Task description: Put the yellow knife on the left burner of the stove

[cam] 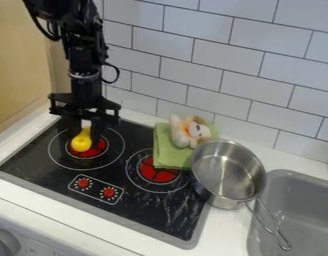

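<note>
ok, gripper point(86, 134) is low over the left burner point(95, 151), pointing down. can't tell how far open it is or whether it has hold of anything. yellow thing point(81, 142) is right at its lower end, over the burner's red middle. i can't tell if it rests on the glass or hangs just above. shape is rounded at the bottom, narrower up top; can't confirm a knife from that.

edges: tile wall point(160, 85) stands behind the stove point(40, 159), wood panel point(20, 65) to the left. black glass runs from the burner ring to the stove's left and front edges. a strip of glass separates the left ring from the right burner point(158, 172). dial panel point(95, 189) sits in front, between the two. pot point(227, 175) crosses the stove's right edge, so that side is tight.

hard to see: arm point(83, 60) is cut off at the top. gripper hides part of the left ring's back. towel point(168, 152) covers a bit of the right ring's back; pot hides some of the towel's right side. can't make out if pot and plush point(189, 131) touch. knob point(5, 242) at lower left is cut off.

containers: pot is open side up, steel base in view, wire handle reaching over the sink point(293, 200). sink is grey, cut off at right and bottom. plush lies on the towel.
</note>
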Robot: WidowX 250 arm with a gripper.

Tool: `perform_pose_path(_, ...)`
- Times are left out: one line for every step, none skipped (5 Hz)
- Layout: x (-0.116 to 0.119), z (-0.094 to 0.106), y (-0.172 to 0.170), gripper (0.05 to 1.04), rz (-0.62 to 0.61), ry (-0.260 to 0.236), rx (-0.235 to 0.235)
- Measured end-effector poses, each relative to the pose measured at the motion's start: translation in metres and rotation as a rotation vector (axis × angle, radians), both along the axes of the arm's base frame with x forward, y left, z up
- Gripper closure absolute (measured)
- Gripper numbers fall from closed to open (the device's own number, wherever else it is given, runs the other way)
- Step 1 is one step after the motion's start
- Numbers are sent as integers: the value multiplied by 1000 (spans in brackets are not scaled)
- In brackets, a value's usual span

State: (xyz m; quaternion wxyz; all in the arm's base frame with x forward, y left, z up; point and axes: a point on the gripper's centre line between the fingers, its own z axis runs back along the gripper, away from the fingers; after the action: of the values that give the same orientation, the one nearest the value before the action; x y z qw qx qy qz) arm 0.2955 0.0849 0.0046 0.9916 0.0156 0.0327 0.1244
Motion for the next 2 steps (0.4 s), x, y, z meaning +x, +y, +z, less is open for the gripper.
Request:
perform_pose_path(1,0,2,602,11,-12,-2)
perform_pose_path(-1,0,8,283,77,-18,-10)
